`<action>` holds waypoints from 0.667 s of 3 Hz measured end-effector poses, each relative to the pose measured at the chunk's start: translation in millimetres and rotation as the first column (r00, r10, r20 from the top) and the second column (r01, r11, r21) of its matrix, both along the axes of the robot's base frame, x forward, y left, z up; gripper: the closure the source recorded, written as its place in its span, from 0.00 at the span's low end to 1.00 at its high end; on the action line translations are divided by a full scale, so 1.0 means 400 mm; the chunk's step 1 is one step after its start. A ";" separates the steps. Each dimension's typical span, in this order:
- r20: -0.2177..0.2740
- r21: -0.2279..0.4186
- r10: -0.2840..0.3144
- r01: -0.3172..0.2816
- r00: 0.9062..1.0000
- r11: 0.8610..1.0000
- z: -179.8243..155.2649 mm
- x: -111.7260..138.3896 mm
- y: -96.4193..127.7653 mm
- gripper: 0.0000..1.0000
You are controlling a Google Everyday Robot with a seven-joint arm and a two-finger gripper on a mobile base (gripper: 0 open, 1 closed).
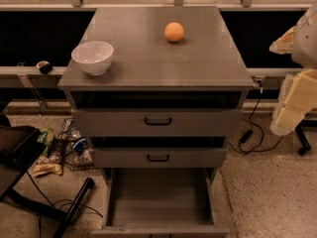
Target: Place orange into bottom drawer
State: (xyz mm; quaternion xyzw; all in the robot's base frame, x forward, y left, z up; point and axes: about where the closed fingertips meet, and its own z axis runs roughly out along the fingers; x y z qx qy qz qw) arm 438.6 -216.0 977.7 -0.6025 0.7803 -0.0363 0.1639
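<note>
The orange (174, 32) sits on the grey cabinet's top (198, 63), right of centre and towards the back. The bottom drawer (159, 197) is pulled fully out at the foot of the cabinet, and its flat grey floor is bare. My gripper (290, 110) hangs at the right edge of the view, beside the cabinet above the height of its top. It is well to the right of and higher than the orange and holds nothing I can see.
A white bowl (92, 57) stands on the cabinet top at the front left. The two upper drawers (157, 121) with black handles stand slightly out. Snack bags and a wire basket (69, 145) lie on the floor at left, with black stand legs (74, 207) and cables (250, 133) nearby.
</note>
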 end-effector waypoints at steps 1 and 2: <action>0.011 0.008 -0.002 0.002 1.000 1.000 0.000 0.002 0.001 0.00; 0.071 0.105 -0.003 -0.004 0.997 0.994 -0.027 0.093 -0.013 0.00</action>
